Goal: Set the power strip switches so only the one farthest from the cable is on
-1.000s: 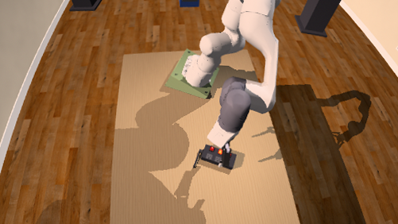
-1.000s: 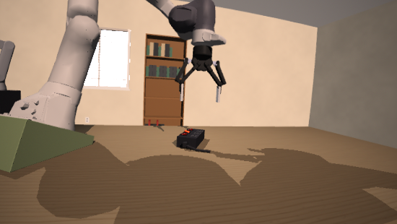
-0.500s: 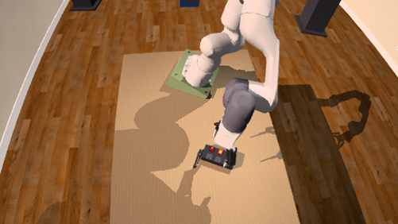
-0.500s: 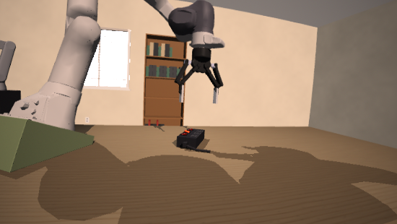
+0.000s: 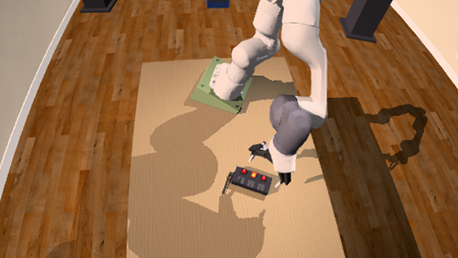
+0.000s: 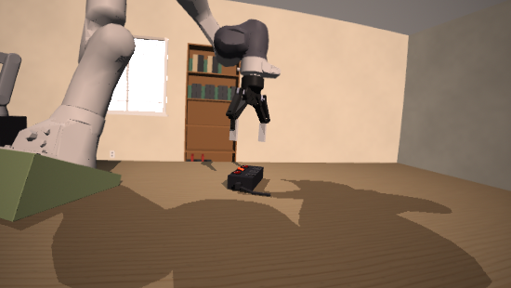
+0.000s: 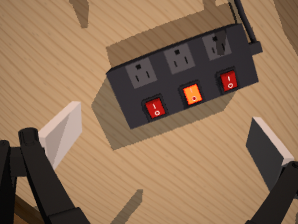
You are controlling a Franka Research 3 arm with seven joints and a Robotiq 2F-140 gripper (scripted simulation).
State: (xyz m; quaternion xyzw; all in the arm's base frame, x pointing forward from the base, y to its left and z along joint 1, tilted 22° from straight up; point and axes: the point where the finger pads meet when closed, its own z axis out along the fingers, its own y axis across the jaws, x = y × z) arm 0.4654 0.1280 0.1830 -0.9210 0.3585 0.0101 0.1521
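A black power strip (image 5: 251, 179) lies flat on the tan table, right way up, with three sockets and three red switches. It also shows in the exterior view (image 6: 245, 176) and in the wrist view (image 7: 185, 82). Its cable (image 7: 241, 11) leaves at one end (image 5: 226, 183). In the wrist view the middle switch (image 7: 192, 94) glows bright orange; the switch near the cable (image 7: 229, 82) and the one farthest from it (image 7: 154, 107) look darker red. My gripper (image 6: 248, 135) is open and empty, hanging well above the strip, fingers spread wide (image 7: 166, 137).
The arm's green base block (image 5: 220, 85) stands at the back of the table. The table's shadow lies on the wooden floor along its right side. A bookshelf (image 6: 211, 102) stands against the far wall.
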